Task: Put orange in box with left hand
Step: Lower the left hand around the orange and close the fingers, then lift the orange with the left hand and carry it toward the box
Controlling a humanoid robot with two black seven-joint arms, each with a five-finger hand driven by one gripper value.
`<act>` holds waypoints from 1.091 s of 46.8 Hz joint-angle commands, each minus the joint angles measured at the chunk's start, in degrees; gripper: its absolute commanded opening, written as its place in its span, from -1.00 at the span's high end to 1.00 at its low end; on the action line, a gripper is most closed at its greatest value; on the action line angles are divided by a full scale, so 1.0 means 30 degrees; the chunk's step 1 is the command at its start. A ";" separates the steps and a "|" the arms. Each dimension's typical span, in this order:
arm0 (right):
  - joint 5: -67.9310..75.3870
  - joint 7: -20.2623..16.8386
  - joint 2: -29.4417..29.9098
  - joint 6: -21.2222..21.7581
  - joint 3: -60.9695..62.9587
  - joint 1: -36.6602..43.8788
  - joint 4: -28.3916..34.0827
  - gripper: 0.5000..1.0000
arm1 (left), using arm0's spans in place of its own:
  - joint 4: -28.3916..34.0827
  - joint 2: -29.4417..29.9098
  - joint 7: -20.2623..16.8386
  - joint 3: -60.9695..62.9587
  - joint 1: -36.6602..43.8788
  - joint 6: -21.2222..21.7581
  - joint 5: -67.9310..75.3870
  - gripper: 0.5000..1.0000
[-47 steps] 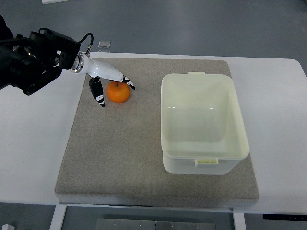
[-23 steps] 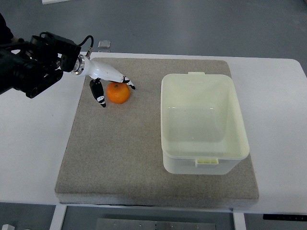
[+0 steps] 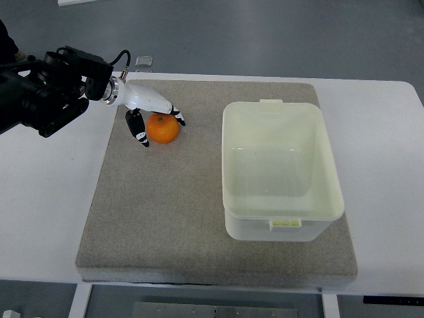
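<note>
An orange [image 3: 163,128] lies on the grey mat [image 3: 172,205] near its far left part. My left hand [image 3: 157,124] reaches in from the upper left, white with black fingertips. Its fingers [image 3: 177,116] lie along the orange's far side and its thumb [image 3: 137,129] stands at the left side, close around the fruit but with no firm closure showing. The pale yellow box [image 3: 283,169] stands open and empty on the right half of the mat. The right arm does not show.
The mat lies on a white table [image 3: 46,192]. A small grey square object [image 3: 144,61] sits at the table's far edge, behind the hand. The black left arm [image 3: 43,86] covers the table's far left corner.
The left arm and hand have edged slightly to the right; the orange stays almost in place on the mat.
</note>
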 commanded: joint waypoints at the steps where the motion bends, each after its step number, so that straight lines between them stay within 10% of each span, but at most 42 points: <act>1: -0.0010 0.0001 0.0000 0.0000 0.0000 0.0008 0.0000 -0.73 | 0.0019 -0.0004 0.0000 -0.0005 -0.0027 -0.0003 0.0013 0.04; 5: 0.0019 0.0001 0.0000 0.0000 0.0000 0.0008 0.0000 -0.73 | 0.0018 -0.0004 0.0000 0.0025 -0.0027 -0.0062 0.0100 1.00; 51: -0.0010 0.0001 0.0000 0.0000 0.0000 0.0008 0.0000 -0.73 | 0.1248 0.0026 0.0000 0.0318 -0.1169 0.0436 -0.0455 1.00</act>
